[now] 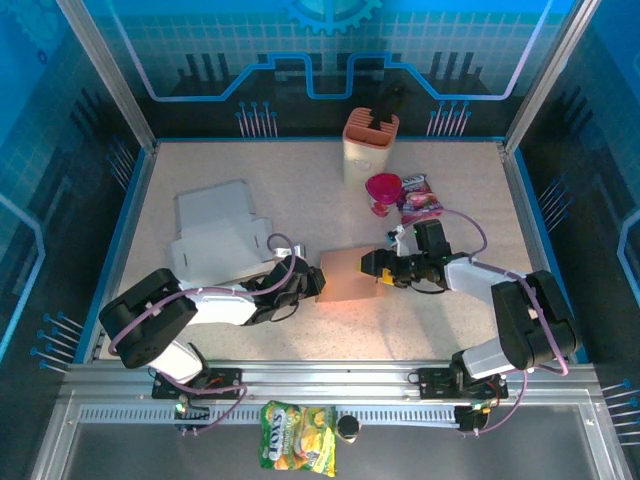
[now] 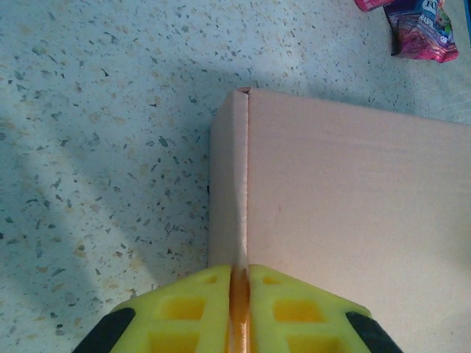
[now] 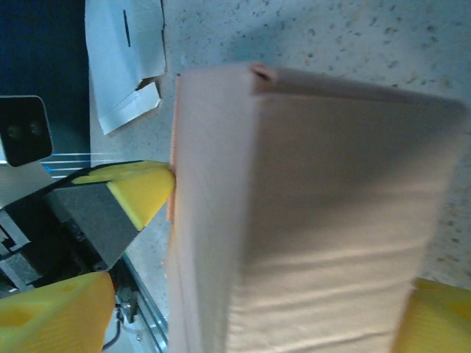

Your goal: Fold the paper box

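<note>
The tan paper box (image 1: 350,275) lies at the table's middle, between both arms. My left gripper (image 1: 312,280) is at its left end, yellow fingers (image 2: 294,309) shut on a thin upright edge of the box (image 2: 353,206). My right gripper (image 1: 383,267) is at the box's right end. In the right wrist view the box (image 3: 309,220) runs between the widely spread fingers of my right gripper (image 3: 257,287), which stands open, with a gap showing at the left finger (image 3: 51,316). The left gripper's yellow tip (image 3: 140,191) touches the box's left end.
A flat white cardboard blank (image 1: 220,235) lies at the left behind my left arm. At the back stand a tan holder (image 1: 370,145), a pink cup (image 1: 383,190) and a pink snack packet (image 1: 422,197). A yellow chips bag (image 1: 298,450) sits on the front rail.
</note>
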You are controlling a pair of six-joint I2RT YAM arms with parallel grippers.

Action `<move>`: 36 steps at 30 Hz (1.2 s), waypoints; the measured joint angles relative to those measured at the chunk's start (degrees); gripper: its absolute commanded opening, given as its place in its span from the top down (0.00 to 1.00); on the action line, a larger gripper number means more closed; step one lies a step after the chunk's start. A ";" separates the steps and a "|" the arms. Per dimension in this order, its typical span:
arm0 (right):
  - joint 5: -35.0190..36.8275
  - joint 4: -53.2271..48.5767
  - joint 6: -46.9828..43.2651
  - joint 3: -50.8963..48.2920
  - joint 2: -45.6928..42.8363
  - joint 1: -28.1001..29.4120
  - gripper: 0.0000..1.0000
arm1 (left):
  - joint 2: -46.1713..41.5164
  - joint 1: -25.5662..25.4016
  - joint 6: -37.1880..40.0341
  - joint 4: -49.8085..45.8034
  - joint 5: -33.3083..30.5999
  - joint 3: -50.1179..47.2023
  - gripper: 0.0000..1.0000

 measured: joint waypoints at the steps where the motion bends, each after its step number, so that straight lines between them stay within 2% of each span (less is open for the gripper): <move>1: -0.17 0.42 0.42 0.00 0.00 0.17 0.16 | 0.00 0.04 -0.02 0.00 0.02 0.00 0.88; 10: -0.81 3.17 4.04 0.63 1.40 0.31 0.40 | 0.00 0.68 0.11 -0.48 0.15 0.00 0.87; 15: -0.79 4.48 7.13 0.72 1.66 0.31 0.53 | -0.02 1.01 2.54 -1.38 0.44 0.02 0.64; 18: -0.79 4.68 9.07 0.74 1.42 0.31 0.56 | -0.35 1.27 5.35 -3.26 0.52 0.15 0.50; 20: -0.76 4.07 10.10 0.83 0.87 0.31 0.57 | -1.11 1.38 7.98 -5.90 0.48 0.83 0.45; 24: -0.37 0.24 12.00 2.27 -1.05 0.22 0.56 | -4.31 -1.05 16.83 -12.98 -2.19 3.61 0.39; 29: -0.59 -3.98 15.17 4.44 -3.76 -2.14 0.57 | -10.84 -8.87 32.28 -18.16 -7.87 7.98 0.35; 30: -0.79 -4.76 15.93 4.57 -4.22 -2.86 0.57 | -11.80 -10.45 35.80 -18.58 -8.74 8.81 0.23; 31: -1.03 -5.40 16.70 4.61 -4.61 -3.56 0.57 | -12.33 -11.76 39.52 -18.51 -9.49 9.29 0.17; 33: -1.79 -7.02 18.62 4.61 -5.22 -5.01 0.57 | -12.83 -15.28 48.11 -16.83 -11.98 9.49 0.12; 36: -3.21 -8.70 21.18 4.61 -5.81 -6.67 0.57 | -12.55 -19.74 58.51 -15.47 -14.73 9.03 0.12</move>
